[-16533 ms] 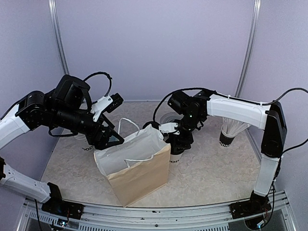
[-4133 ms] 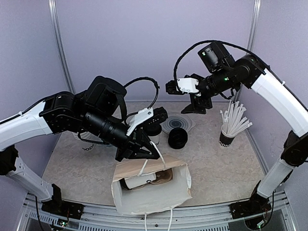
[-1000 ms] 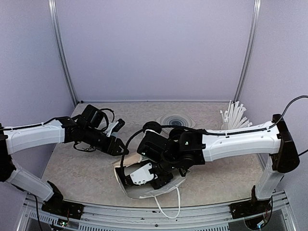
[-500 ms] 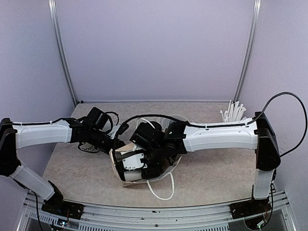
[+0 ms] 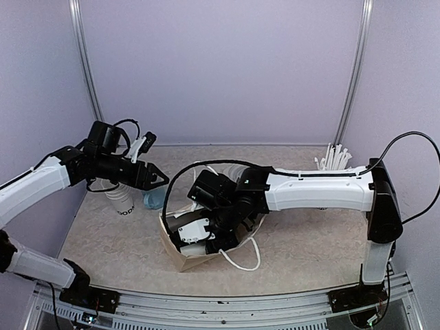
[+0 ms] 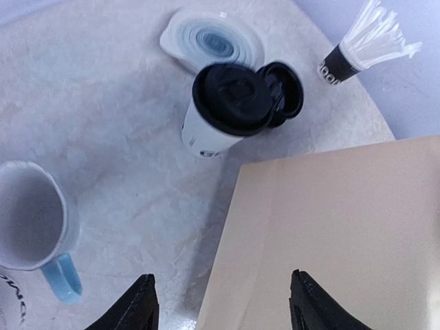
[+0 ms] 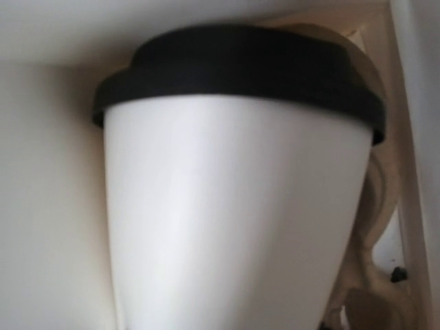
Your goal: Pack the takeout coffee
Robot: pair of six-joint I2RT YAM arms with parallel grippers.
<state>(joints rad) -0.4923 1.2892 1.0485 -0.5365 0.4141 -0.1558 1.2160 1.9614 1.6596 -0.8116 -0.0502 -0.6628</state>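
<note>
A white paper cup (image 7: 234, 206) with a black lid (image 7: 240, 62) fills the right wrist view, inside the brown paper bag (image 5: 180, 260). My right gripper (image 5: 210, 234) reaches into the bag's mouth and its fingers are hidden by the cup. A second lidded white cup (image 6: 206, 127) with black lettering near its base stands on the table beyond the bag (image 6: 330, 234). My left gripper (image 5: 155, 180) hangs open and empty above the table, left of the bag; in the left wrist view the gripper (image 6: 223, 306) is over the bag's edge.
A light-blue handled mug (image 6: 31, 220) and a stack of white cups (image 5: 122, 201) stand at the left. Loose black lids (image 6: 283, 96) sit beside the second cup. A cup of white straws (image 5: 333, 161) stands back right. The bag's white cord handle (image 5: 240, 258) trails on the table.
My left arm has pulled back up and to the left, away from the bag. The bag now stands more upright. My right gripper stays inside the bag.
</note>
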